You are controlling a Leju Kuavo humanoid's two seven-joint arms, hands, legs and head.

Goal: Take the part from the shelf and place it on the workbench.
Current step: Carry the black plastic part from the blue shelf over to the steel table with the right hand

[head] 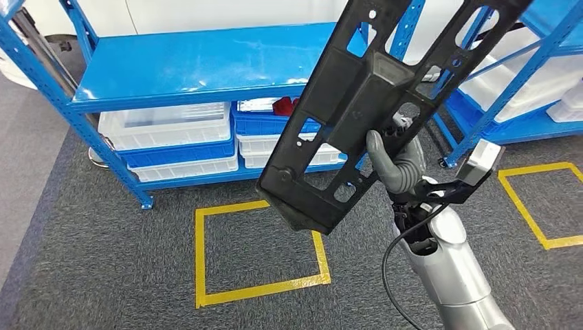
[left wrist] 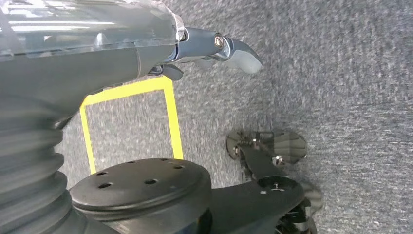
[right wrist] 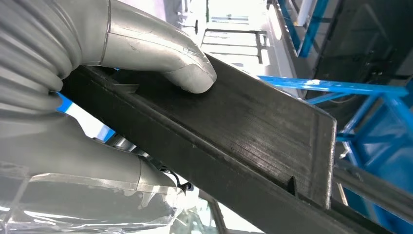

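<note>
— Grey carpet, yellow tape square at 6 o'clock of the blue shelving rack. Whereabouts of the part?

— Off the shelf, up in the air. Long black plastic frame panel, full of cut-outs, tilted from 7 o'clock to 1 o'clock across the head view. Gripped by the right hand near its lower middle, a finger hooked over the rim.

— Handling?

— Probably stiff and fairly light, ribbed moulding; long lever past the grip, so likely to swing or twist. Matte surface, probably not slippery. Best held at the thick central rib.

— Left hand?

— Hanging over the carpet, holding nothing, fingers apart.

— Containers?

— White bins and blue bins stacked on the rack's lower level; something red in a blue one, rest unreadable. Workbench unsighted.
</note>
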